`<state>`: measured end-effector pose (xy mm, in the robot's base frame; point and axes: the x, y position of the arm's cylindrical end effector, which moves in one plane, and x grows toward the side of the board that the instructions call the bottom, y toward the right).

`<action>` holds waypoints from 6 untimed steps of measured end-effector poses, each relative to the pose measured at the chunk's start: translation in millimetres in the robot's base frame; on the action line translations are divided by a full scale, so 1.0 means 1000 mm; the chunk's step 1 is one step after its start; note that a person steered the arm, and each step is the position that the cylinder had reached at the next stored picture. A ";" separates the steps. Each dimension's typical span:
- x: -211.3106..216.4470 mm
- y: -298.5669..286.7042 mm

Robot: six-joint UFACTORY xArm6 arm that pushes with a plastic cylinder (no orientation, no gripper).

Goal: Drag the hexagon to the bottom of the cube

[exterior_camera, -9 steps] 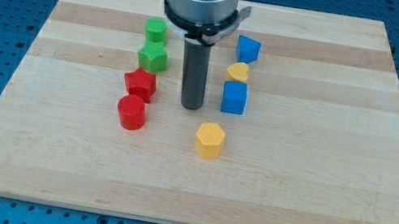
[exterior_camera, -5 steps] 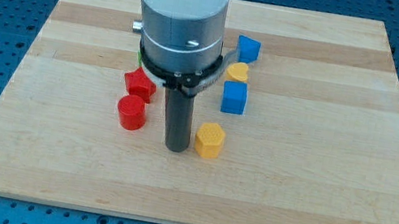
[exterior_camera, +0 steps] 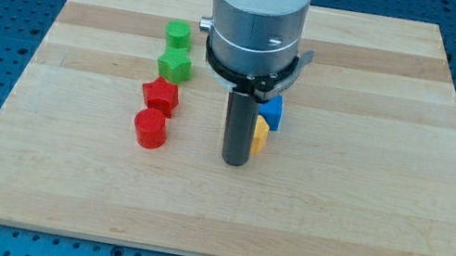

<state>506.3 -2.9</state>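
My tip (exterior_camera: pixel 233 161) rests on the board just left of the yellow hexagon (exterior_camera: pixel 260 135), touching or nearly touching it. The rod hides most of the hexagon; only its right part shows. The hexagon sits directly below the blue cube (exterior_camera: pixel 272 111), which is half hidden by the arm. The two look to be touching.
A green cylinder (exterior_camera: pixel 178 34) and a green block (exterior_camera: pixel 175 66) stand at the upper left. A red star-like block (exterior_camera: pixel 159 95) and a red cylinder (exterior_camera: pixel 151 129) stand below them. The arm hides the other blue block and the yellow block behind it.
My tip swung down around the yellow hexagon's left side, then moved right and up. The hexagon slid up and right to just under the blue cube.
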 end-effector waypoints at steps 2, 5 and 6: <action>0.009 -0.043; -0.029 -0.034; -0.029 -0.034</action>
<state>477.0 -36.6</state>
